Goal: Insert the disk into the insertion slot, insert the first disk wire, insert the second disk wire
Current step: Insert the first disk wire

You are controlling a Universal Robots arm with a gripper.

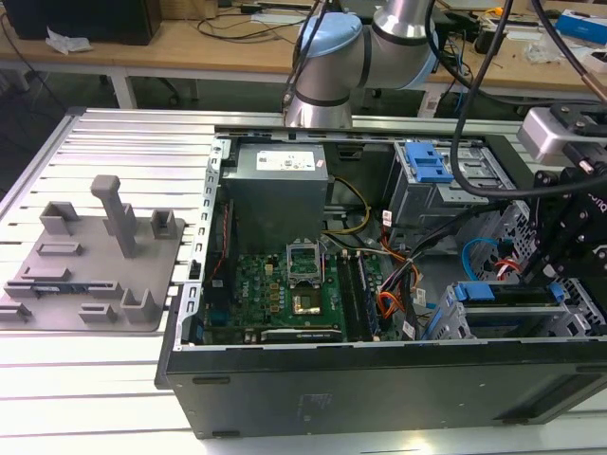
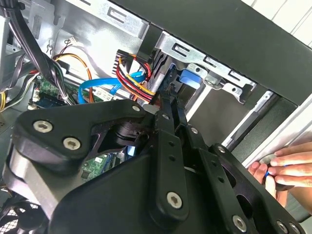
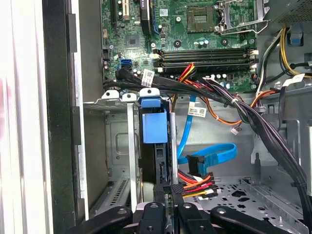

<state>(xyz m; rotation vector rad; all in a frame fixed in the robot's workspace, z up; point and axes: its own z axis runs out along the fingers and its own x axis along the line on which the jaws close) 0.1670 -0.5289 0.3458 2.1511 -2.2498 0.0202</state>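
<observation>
The flat silver hard drive in its bright blue plastic carrier (image 3: 155,127) is seated in the grey perforated sheet-metal drive bay (image 3: 130,146), at the corner of the open black computer case (image 1: 379,389) on the exterior view's right. The black claw (image 3: 168,191) is pinched almost closed at the hard drive's bare end, clamped on the black plug of the red, yellow and black wire bundle (image 3: 197,183). A bright blue flat cable (image 3: 214,155) hangs just beside it, plug free. A person's hand (image 2: 285,168) sits just outside the case wall, and the case rests on the slatted metal bench (image 1: 95,398).
</observation>
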